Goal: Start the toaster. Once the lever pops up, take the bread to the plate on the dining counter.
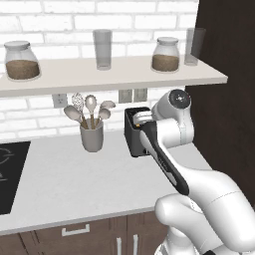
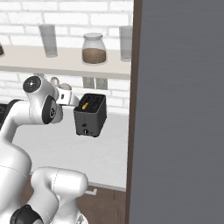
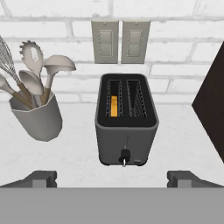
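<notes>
Bread point(image 3: 113, 106) sat in toaster point(image 3: 126, 131) slot (left one); lever already pressed; claw point(image 3: 112, 178) spread wide, empty, facing it.

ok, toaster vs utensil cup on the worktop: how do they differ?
The toaster is dark grey and boxy; the utensil cup is pale grey and round. The toaster holds an orange-edged bread slice in one slot; the cup holds spoons and a whisk. Both stand upright against the brick wall, apart.
</notes>
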{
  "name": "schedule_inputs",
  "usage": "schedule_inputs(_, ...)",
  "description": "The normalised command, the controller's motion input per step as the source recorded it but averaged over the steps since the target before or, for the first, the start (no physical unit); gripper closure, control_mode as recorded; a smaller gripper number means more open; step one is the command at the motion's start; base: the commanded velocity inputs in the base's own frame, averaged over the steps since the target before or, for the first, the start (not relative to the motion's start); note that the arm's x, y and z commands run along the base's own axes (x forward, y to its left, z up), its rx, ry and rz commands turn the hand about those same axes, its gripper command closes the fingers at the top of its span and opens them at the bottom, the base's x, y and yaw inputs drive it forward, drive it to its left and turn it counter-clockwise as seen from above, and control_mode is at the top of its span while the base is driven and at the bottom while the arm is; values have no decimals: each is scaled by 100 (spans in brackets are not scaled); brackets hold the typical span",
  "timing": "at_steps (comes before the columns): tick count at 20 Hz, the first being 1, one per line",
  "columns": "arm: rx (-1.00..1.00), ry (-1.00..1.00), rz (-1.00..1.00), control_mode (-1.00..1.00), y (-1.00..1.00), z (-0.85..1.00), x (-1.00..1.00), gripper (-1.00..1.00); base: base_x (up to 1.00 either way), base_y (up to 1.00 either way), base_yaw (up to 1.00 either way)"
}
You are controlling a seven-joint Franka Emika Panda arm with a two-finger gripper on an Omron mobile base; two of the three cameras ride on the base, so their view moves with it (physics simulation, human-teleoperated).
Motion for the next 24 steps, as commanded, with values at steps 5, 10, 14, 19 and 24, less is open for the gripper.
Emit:
schedule_inputs(5, 0, 0, 0, -100, 0, 0, 0, -100, 0, 0, 0)
schedule_inputs(10, 0, 0, 0, -100, 0, 0, 0, -100, 0, 0, 0)
schedule_inputs(14, 0, 0, 0, -100, 0, 0, 0, -100, 0, 0, 0)
schedule_inputs(19, 0, 0, 0, -100, 0, 0, 0, -100, 0, 0, 0)
schedule_inputs(24, 0, 0, 0, -100, 0, 0, 0, -100, 0, 0, 0)
